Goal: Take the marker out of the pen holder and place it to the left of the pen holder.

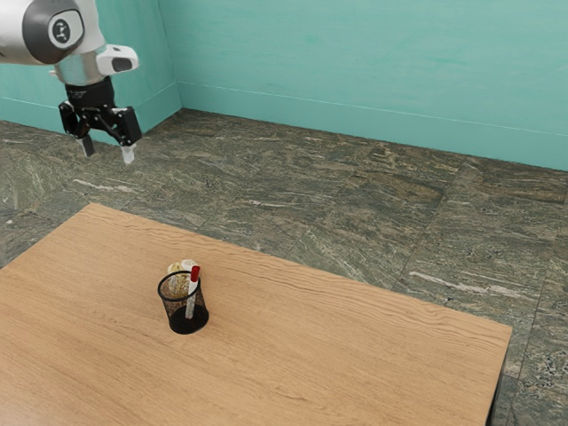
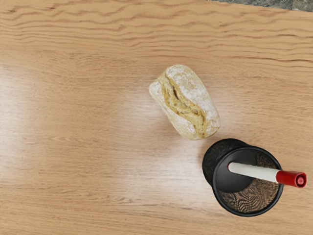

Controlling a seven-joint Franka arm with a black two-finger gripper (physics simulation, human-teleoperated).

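Red-and-white marker [image 1: 191,300]: stands in the pen holder [image 1: 174,309], leaning toward the exterior view's right, red cap [image 1: 194,274] uppermost and above the rim; in the wrist view its white barrel runs from inside the holder out to the cap, which reaches past the rim.
Black pen holder: upright on the table [image 1: 293,355], round, with see-through mesh walls and a dark base; it stands toward the far side of the table, nearer the exterior view's left than its right.
Crusty bread [image 2: 185,103]: a pale, floury loaf with a golden split along its top, lying on the table just beside the holder, on its far side in the exterior view, partly hidden behind the mesh.
Gripper [image 1: 107,150]: high at the exterior view's left, well apart from the marker and the holder, pointing down.
Jaws: wide, the two fingers well separated with open air between them.
Wooden table: light brown, with wavy grain along its far part.
Stone floor [image 1: 382,213]: dark grey-green with pale streaks, beyond the table's far edge.
Teal wall [image 1: 355,62]: behind the floor, meeting another teal wall at a corner toward the exterior view's left.
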